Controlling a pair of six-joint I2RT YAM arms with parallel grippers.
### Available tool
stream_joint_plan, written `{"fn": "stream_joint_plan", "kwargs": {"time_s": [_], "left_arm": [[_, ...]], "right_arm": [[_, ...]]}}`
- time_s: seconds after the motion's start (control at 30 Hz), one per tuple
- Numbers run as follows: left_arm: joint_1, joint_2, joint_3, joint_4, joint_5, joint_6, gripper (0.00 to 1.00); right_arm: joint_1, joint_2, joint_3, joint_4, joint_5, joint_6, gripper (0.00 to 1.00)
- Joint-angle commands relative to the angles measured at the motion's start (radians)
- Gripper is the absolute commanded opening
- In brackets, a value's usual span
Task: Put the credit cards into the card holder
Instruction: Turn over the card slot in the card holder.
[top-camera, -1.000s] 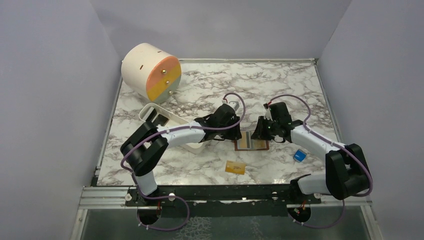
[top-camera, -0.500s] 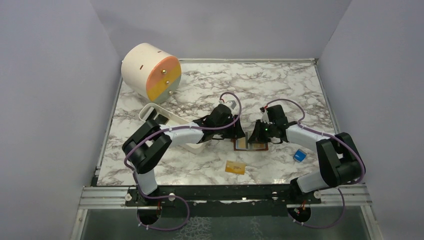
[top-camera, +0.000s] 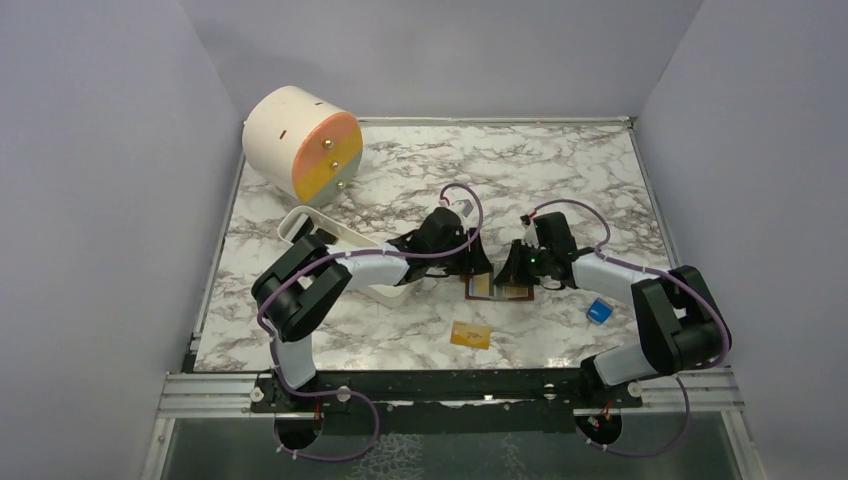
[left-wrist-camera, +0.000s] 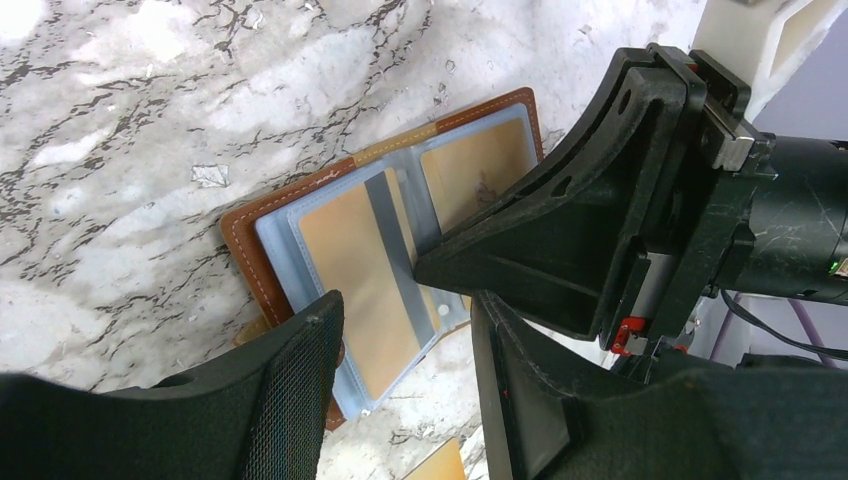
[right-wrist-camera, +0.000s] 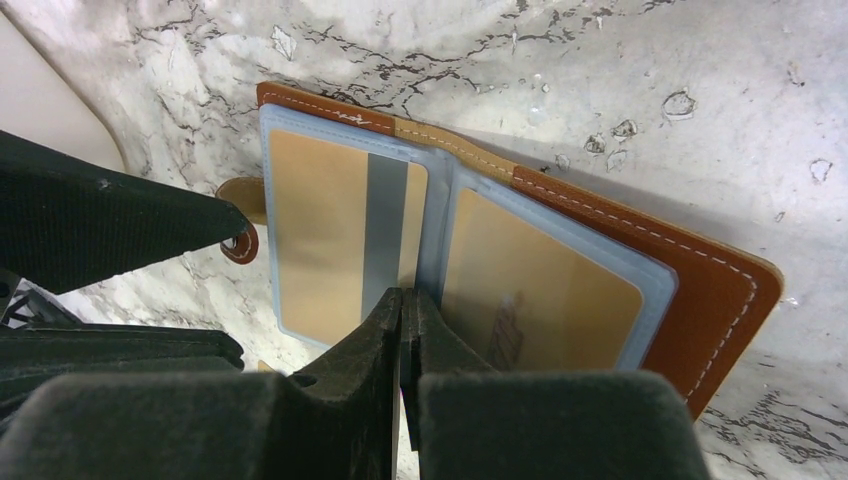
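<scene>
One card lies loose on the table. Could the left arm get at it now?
Probably yes. The orange card lies alone on the marble, just nearer the bases than the wallet, and the left fingers are open and empty.

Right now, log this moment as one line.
wallet: open on table | left gripper: open, by wallet | right gripper: shut, tips at wallet's middle | loose card: on table

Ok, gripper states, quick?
Left gripper: open, holding nothing.
Right gripper: shut, tips at the card holder's middle; grip on a sleeve cannot be told.
</scene>
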Motion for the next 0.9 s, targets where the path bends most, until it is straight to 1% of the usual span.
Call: {"fn": "stream_joint_plan", "kwargs": {"time_s": [0.0, 0.2, 0.6, 0.87], "left_arm": [[0.004, 0.027, 0.005, 0.047, 0.034, 0.001, 0.52], [0.008, 0.047, 0.000, 0.044, 0.031, 0.004, 0.52], [0.008, 0.042, 0.016, -0.022, -0.034, 0.040, 0.52], [0.008, 0.059, 0.018, 0.010, -0.007, 0.027, 0.51]], "right_arm": [[0.005, 0.037, -0.045, -0.008, 0.046, -0.012, 0.04], [0.006, 0.035, -0.049, -0.009, 0.044, -0.013, 0.04], [0.005, 0.031, -0.059, -0.013, 0.044, -0.018, 0.04], [0.006, 0.020, -0.068, -0.006, 0.037, -0.014, 0.04]]}}
